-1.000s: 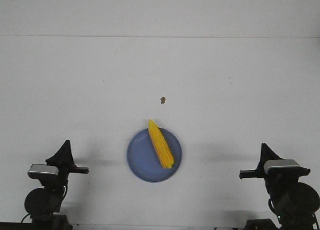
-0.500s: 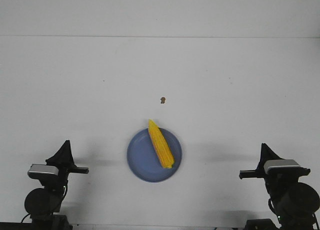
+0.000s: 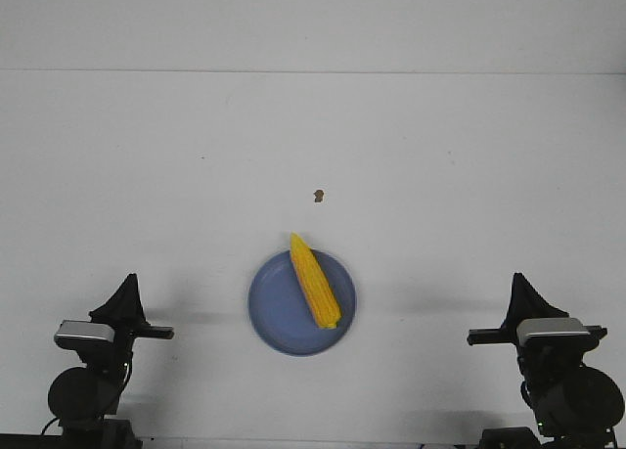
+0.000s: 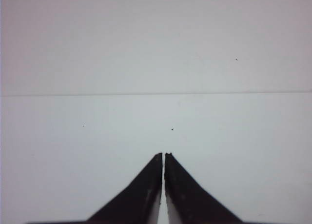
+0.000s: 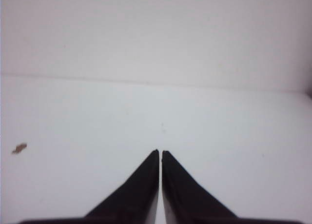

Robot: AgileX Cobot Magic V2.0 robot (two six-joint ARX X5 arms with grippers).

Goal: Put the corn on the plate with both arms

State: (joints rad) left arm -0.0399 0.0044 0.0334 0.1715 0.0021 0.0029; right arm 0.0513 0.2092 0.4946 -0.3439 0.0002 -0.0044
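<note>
The yellow-orange corn point(image 3: 314, 281) lies on the periwinkle-blue plate point(image 3: 276, 312) near the table's front middle, its pointed tip over the plate's far rim. My left gripper point(image 3: 128, 282) stands at the front left, well apart from the plate, shut and empty; in the left wrist view point(image 4: 163, 154) its jaws are closed over bare table. My right gripper point(image 3: 519, 279) stands at the front right, also shut and empty; in the right wrist view point(image 5: 160, 152) its jaws are closed. Neither wrist view shows the corn or the plate.
A small brown speck point(image 3: 318, 196) lies on the white table beyond the plate; it also shows in the right wrist view point(image 5: 19, 148). The table's far edge meets a white wall point(image 3: 313, 23).
The right arm has shifted slightly higher in the front view. The corn, the plate and the left arm have not moved.
</note>
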